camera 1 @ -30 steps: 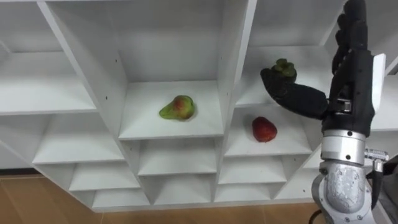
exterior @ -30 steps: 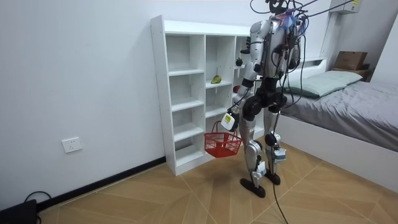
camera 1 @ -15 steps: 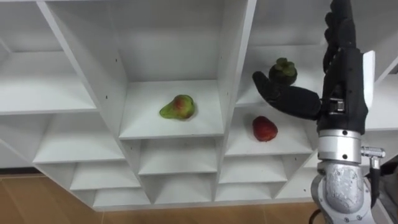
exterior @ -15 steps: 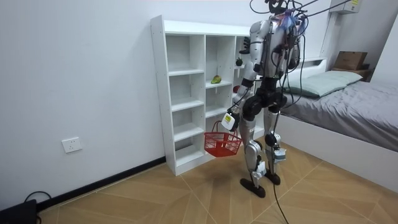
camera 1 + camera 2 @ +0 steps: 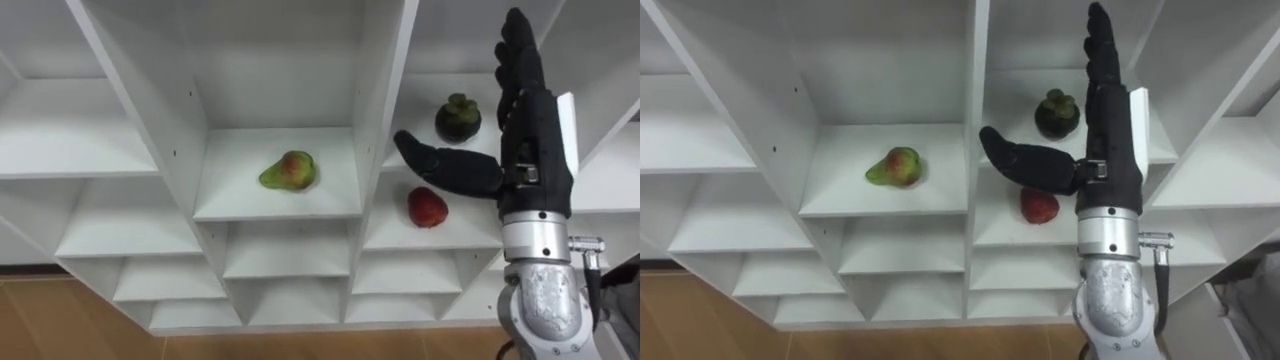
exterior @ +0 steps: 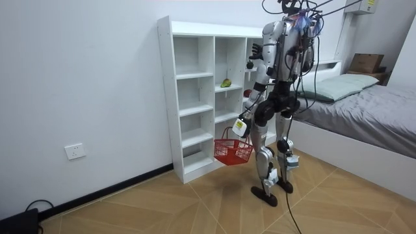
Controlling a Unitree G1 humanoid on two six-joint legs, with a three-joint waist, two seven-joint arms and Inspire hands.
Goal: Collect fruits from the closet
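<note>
Three fruits lie in the white closet (image 5: 380, 110). A green-and-red pear (image 5: 288, 171) rests on a middle shelf. In the column to its right, a dark mangosteen (image 5: 458, 117) sits one shelf above a red fruit (image 5: 427, 207). My right hand (image 5: 528, 130) is raised in front of that column, open, fingers straight up, the thumb reaching left between the two fruits, holding nothing. In the room view my left hand (image 6: 239, 126) hangs low, holding a red basket (image 6: 233, 150) by its handle.
I stand facing the closet (image 6: 195, 78) on a wooden floor. A bed (image 6: 364, 110) lies behind me at the room view's right. The closet's upright panels (image 5: 385, 60) separate the fruit compartments.
My right hand has shifted left and slightly down, so the mangosteen now shows fully beside the fingers. The fruits and the basket have not moved.
</note>
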